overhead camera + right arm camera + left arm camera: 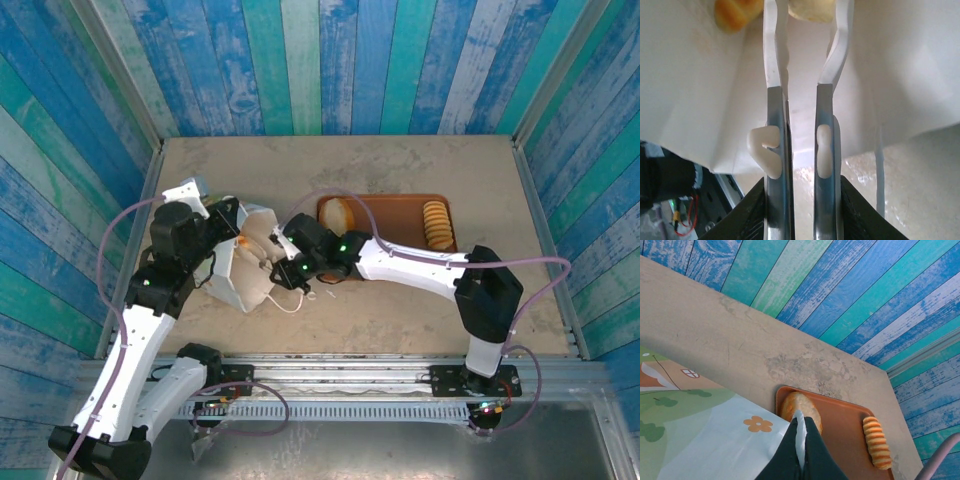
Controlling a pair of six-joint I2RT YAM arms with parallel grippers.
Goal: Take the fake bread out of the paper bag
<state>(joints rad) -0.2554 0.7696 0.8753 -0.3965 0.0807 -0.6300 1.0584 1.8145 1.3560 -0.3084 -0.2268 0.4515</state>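
My left pincer [232, 213] pinches the white paper bag [245, 287] by its rim; my right pincer [277, 262] is inside its mouth.

Enclosure on three sides. Back wall [330, 60], left wall [60, 150] and right wall [590, 150] are all vertical planks painted in streaky blues, teal, green and pale grey-white, with the paint worn so the grain shows. Pale metal trim [122, 70] runs down the corners. The tabletop [400, 165] is matt beige, stone-like and mottled, with a blotchy, scuffed patch [805, 367] near the back. A slotted aluminium rail [350, 375] runs along the table's near edge, with a dull grey surface [400, 450] below it. The light is bright and even, and shadows on the table are soft.
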